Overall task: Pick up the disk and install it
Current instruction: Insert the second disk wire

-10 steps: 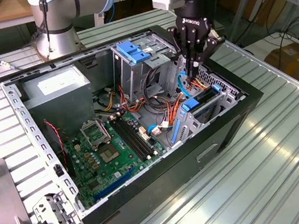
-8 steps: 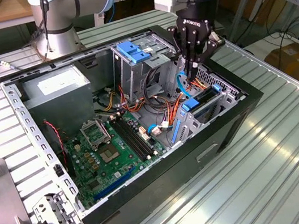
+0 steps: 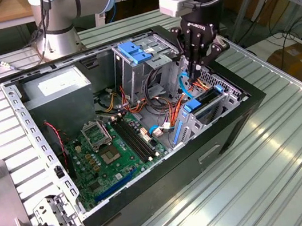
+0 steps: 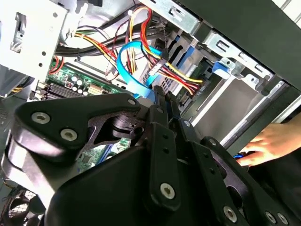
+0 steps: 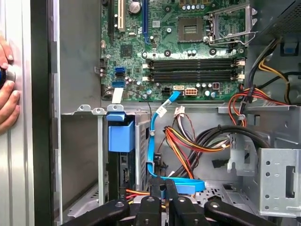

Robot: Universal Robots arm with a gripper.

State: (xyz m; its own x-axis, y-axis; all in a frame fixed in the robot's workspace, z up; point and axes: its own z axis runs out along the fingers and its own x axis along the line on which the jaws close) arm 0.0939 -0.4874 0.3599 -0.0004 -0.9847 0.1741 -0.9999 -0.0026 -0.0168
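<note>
The disk (image 3: 206, 103) stands on edge in the low drive bay at the case's front corner, its blue rail on top. In the first wrist view the disk (image 5: 126, 162) shows as a thin edge under a blue plastic tab (image 5: 121, 134). My gripper (image 3: 192, 77) hangs inside the case just behind that bay, apart from the disk. Its fingers are together in both wrist views, gripper (image 4: 164, 96) and gripper (image 5: 164, 186), right at a looping blue data cable (image 5: 151, 141). Whether the cable is pinched between them I cannot tell.
The open black computer case (image 3: 167, 174) lies on a slatted metal table. Inside are the green motherboard (image 3: 110, 149), a grey power-supply box (image 3: 57, 91), a tall cage with a blue top (image 3: 132, 52) and bundled wires (image 5: 188, 141). A person's hand (image 5: 7, 89) is beside the case's outer wall.
</note>
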